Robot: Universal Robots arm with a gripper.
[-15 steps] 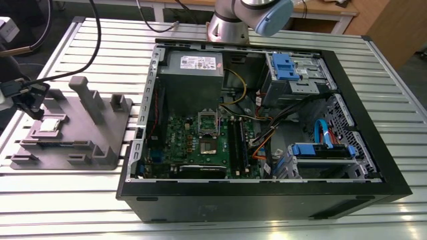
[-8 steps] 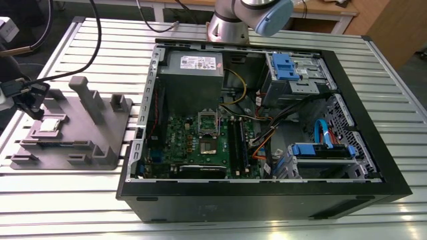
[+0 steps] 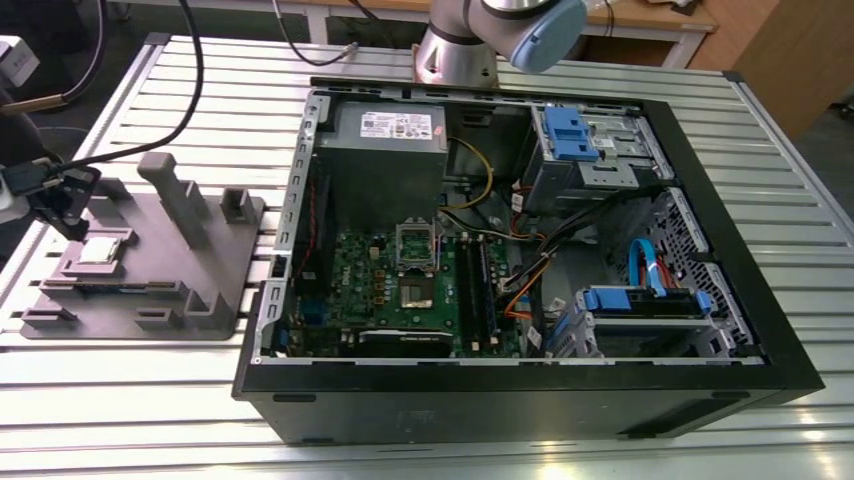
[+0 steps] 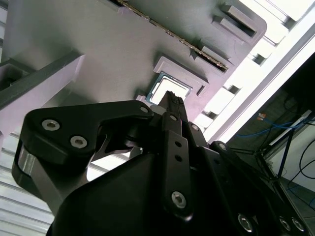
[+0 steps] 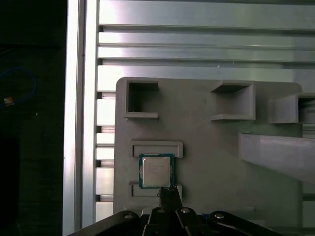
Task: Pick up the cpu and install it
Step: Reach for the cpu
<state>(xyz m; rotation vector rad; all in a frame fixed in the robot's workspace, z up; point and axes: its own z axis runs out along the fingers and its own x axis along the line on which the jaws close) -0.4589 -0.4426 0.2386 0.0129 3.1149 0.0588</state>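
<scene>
Pincer, seemingly closed and empty, hovers near one cpu seated in one grey tray.

No legible text anywhere

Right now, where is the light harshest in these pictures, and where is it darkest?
In the second wrist view the table slats beside the grey tray wash out to white, while the end effector looks dark; in the first wrist view the slats glare but the cpu is evenly lit; in the exterior view the inside of the computer case lies in shadow.
</scene>
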